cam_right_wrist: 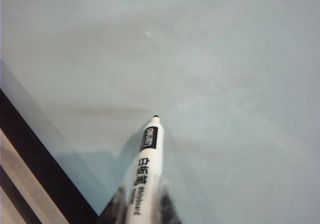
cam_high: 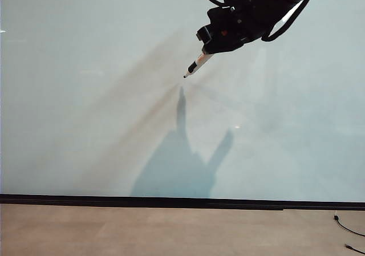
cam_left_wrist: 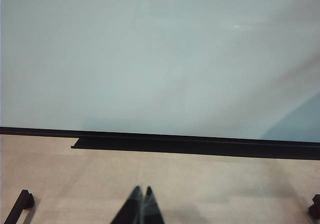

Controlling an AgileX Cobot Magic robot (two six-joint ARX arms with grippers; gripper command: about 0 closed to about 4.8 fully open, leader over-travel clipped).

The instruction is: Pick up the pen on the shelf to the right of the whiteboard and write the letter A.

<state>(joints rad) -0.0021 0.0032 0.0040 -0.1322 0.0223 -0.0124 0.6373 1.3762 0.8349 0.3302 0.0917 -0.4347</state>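
Note:
My right gripper point(cam_high: 206, 52) hangs at the upper right of the exterior view, shut on the pen point(cam_high: 197, 65). The pen's black tip points down and to the left, just off the whiteboard point(cam_high: 85, 96), above its own shadow. In the right wrist view the white barrel of the pen point(cam_right_wrist: 146, 169) with black lettering sticks out between the fingers of the right gripper point(cam_right_wrist: 142, 206), tip toward the whiteboard point(cam_right_wrist: 225, 84). No letter A shows on the board. My left gripper point(cam_left_wrist: 141, 191) is shut and empty, low over the tan floor, facing the whiteboard point(cam_left_wrist: 150, 59).
A black strip point(cam_high: 171, 201) runs along the board's bottom edge, with tan floor point(cam_high: 142, 230) below it. A black cable point(cam_high: 349, 230) lies on the floor at the right. Black stand feet point(cam_left_wrist: 20, 204) show at the floor's sides in the left wrist view.

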